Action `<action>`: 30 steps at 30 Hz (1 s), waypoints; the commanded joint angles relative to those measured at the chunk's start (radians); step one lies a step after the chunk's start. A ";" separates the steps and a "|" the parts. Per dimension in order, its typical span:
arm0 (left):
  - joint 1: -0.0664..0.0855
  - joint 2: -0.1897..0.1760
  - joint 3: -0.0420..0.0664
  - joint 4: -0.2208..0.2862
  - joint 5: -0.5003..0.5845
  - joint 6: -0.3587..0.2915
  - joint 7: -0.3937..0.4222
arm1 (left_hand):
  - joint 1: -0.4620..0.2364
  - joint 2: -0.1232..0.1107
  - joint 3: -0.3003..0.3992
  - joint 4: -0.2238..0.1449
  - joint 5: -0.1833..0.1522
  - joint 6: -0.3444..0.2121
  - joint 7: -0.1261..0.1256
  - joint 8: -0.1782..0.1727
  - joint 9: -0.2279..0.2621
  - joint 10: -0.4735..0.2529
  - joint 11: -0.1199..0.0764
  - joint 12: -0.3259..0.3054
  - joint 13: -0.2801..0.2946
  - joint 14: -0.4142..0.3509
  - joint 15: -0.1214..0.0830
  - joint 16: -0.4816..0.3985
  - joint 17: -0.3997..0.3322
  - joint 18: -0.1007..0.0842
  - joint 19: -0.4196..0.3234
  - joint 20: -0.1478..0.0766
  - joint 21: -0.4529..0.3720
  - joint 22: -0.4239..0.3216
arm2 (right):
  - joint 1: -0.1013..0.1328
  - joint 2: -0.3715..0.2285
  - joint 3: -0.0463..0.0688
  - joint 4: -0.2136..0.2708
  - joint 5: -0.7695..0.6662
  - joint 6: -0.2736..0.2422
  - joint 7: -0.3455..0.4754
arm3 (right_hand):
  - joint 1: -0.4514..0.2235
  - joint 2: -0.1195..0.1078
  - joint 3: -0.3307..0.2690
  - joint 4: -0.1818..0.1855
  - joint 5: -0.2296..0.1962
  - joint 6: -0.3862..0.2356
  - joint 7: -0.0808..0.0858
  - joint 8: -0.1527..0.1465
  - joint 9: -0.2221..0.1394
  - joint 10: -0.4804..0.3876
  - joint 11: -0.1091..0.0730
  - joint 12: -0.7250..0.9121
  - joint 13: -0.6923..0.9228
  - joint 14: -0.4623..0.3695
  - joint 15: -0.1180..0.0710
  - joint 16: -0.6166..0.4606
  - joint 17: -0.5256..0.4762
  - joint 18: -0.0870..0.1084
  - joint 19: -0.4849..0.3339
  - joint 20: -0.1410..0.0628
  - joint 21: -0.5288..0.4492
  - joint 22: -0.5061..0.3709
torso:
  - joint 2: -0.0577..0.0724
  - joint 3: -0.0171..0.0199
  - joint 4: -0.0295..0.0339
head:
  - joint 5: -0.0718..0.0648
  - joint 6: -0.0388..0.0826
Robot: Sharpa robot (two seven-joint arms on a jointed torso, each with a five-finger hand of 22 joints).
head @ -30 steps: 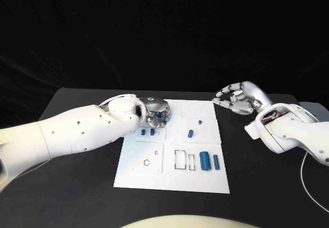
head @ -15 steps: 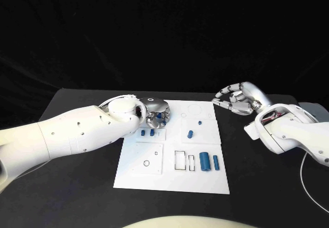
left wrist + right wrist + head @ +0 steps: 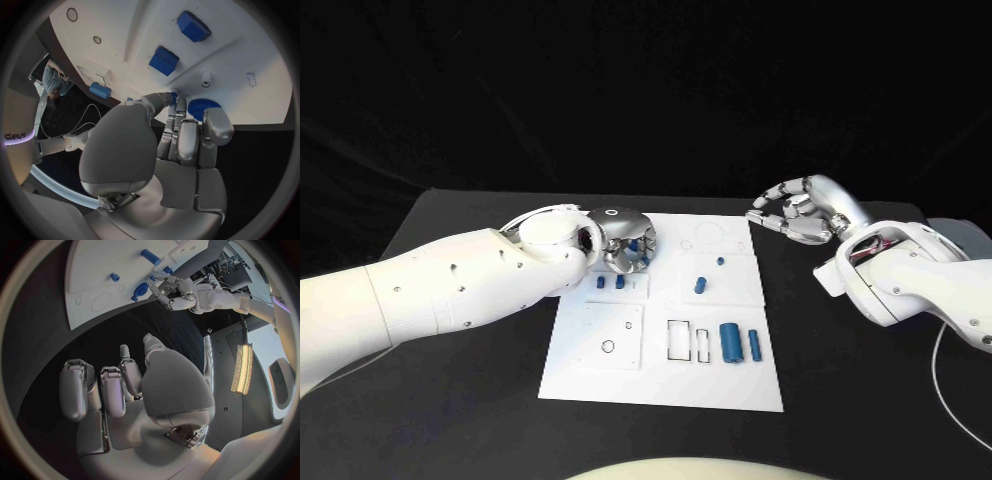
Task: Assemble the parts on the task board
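Blue gear (image 3: 199, 107) at the left hand's (image 3: 626, 243) fingertips.

The left hand (image 3: 626, 243) is still at about the same spot over the board, its fingers closed a little more.

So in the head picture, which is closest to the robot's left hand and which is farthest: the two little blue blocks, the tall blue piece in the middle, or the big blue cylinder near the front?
From the left hand:
1. Two little blue blocks, right beneath it.
2. Tall blue piece, mid-board, toward the right.
3. Big blue cylinder, front right of the task board.
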 commanded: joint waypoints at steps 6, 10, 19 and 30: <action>0.001 -0.043 0.022 0.055 0.032 -0.044 0.005 | -0.014 0.000 0.002 0.003 -0.006 0.007 0.001 -0.005 -0.001 0.009 -0.001 -0.006 -0.002 0.004 0.000 0.006 -0.003 -0.011 0.001 0.002 0.006 0.000 | -0.001 -0.002 0.000 -0.002 -0.007 0.009 0.008 | 0.004 0.004 -0.005 -0.001 0.006 -0.004 -0.001 0.003 0.001 -0.003 -0.001 -0.001 0.020 0.066 -0.009 -0.005 0.095 0.010 0.010 -0.006 -0.004 0.140 | 0.000 0.0004 0.0014 | 0.001 0.002; 0.001 -0.071 0.029 0.080 0.041 -0.045 0.002 | -0.015 -0.001 0.002 0.002 -0.006 0.008 0.001 -0.005 -0.001 0.011 -0.001 -0.007 -0.002 0.004 0.000 0.006 -0.002 -0.012 0.002 0.002 0.007 0.001 | -0.001 -0.003 0.000 -0.002 -0.007 0.010 0.008 | 0.004 0.004 -0.005 -0.001 0.006 -0.004 -0.001 0.003 0.001 -0.003 -0.001 -0.001 0.020 0.066 -0.009 -0.005 0.095 0.010 0.010 -0.006 -0.004 0.140 | -0.001 0.0005 0.0023 | 0.002 0.003; 0.001 -0.128 0.033 0.098 0.063 -0.018 -0.006 | -0.015 -0.001 0.002 0.001 -0.006 0.009 0.000 -0.006 -0.001 0.013 -0.001 -0.009 -0.002 0.004 0.000 0.006 -0.002 -0.012 0.002 0.002 0.008 0.002 | -0.001 -0.006 0.000 0.000 -0.007 0.010 0.007 | 0.004 0.004 -0.005 -0.001 0.006 -0.004 -0.001 0.003 0.001 -0.003 -0.001 -0.001 0.020 0.066 -0.009 -0.005 0.095 0.010 0.010 -0.006 -0.004 0.140 | 0.000 0.0002 0.0008 | 0.003 0.002; -0.001 -0.162 0.033 0.089 0.074 -0.001 -0.010 | -0.015 -0.002 0.002 0.001 -0.006 0.009 0.000 -0.007 -0.002 0.014 -0.001 -0.011 -0.003 0.004 0.000 0.006 -0.004 -0.012 0.002 0.002 0.008 0.003 | -0.001 -0.007 0.000 0.000 -0.007 0.010 0.007 | 0.004 0.004 -0.005 -0.001 0.006 -0.004 -0.001 0.003 0.001 -0.003 -0.001 -0.001 0.020 0.066 -0.009 -0.005 0.095 0.010 0.010 -0.006 -0.004 0.140 | 0.000 -0.0001 0.0002 | 0.004 0.000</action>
